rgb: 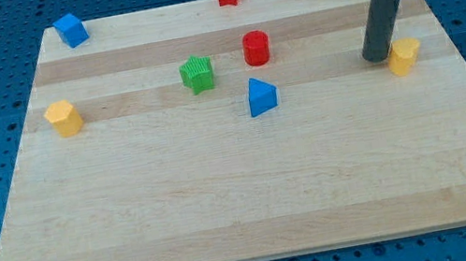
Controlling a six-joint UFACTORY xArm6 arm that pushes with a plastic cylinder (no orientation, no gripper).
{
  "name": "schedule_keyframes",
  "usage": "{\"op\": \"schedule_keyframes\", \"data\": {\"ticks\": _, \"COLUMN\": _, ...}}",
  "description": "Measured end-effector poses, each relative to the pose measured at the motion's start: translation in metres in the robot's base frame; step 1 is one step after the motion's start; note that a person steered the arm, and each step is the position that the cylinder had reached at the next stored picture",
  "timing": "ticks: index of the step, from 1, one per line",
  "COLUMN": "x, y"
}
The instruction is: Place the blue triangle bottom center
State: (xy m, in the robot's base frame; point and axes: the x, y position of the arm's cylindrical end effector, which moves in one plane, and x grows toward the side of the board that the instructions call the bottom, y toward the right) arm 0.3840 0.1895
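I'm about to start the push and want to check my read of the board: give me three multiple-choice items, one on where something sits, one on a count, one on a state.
1. Where is my tip relative to the blue triangle?
A. Toward the view's right, apart from it
B. Touching its left side
C. Below it, near the board's bottom edge

2. How many yellow blocks are on the wooden board?
A. One
B. Two
C. Three

3. What is the blue triangle's state with respect to the task?
A. Already at bottom center
B. Off the board
C. Near the middle of the board, not yet at bottom center

Answers:
1. A: the rod stands by the yellow block on the right, with bare board between it and the triangle.
2. B: that one, plus the yellow block on the left.
3. C: it sits just below the red cylinder.
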Motion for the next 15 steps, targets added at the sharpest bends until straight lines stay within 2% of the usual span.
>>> {"op": "schedule_keyframes", "data": {"ticks": 1, "x": 0.0, "y": 0.0}}
{"op": "schedule_keyframes", "data": {"ticks": 3, "x": 0.032, "y": -0.03}}
{"op": "schedule_keyframes", "data": {"ticks": 5, "x": 0.032, "y": -0.088}}
{"op": "schedule_keyframes", "data": {"ticks": 7, "x": 0.008, "y": -0.127}}
{"op": "schedule_keyframes", "data": {"ticks": 9, "x": 0.011, "y": -0.179}}
{"op": "schedule_keyframes", "data": {"ticks": 15, "x": 0.139, "y": -0.181}}
